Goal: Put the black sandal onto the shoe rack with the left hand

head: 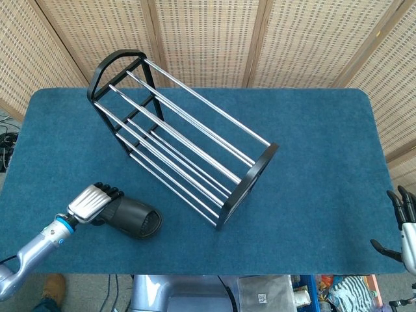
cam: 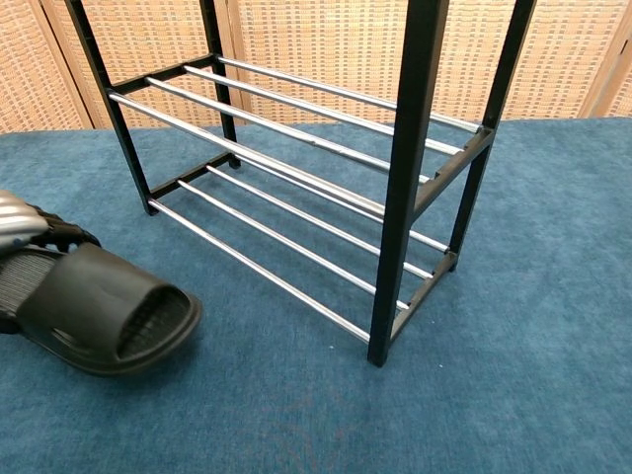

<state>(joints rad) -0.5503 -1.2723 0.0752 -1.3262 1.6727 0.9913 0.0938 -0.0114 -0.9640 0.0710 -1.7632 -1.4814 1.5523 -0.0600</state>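
The black sandal (head: 136, 220) lies at the front left of the table, its toe opening pointing right. My left hand (head: 96, 201) grips its heel end, fingers curled over the sole. In the chest view the sandal (cam: 99, 311) looks tipped up, with the left hand (cam: 30, 225) at the frame's left edge. The shoe rack (head: 250, 179), a black frame with chrome bars, stands diagonally across the table's middle, and its near post (cam: 405, 178) is to the right of the sandal. My right hand (head: 404, 224) hangs off the table's front right corner, fingers apart, holding nothing.
The table is covered in blue carpet (head: 312, 130). Wicker screens (head: 208, 32) stand close behind its far edge. The rack's lower bars (cam: 267, 232) face the sandal across a strip of bare carpet.
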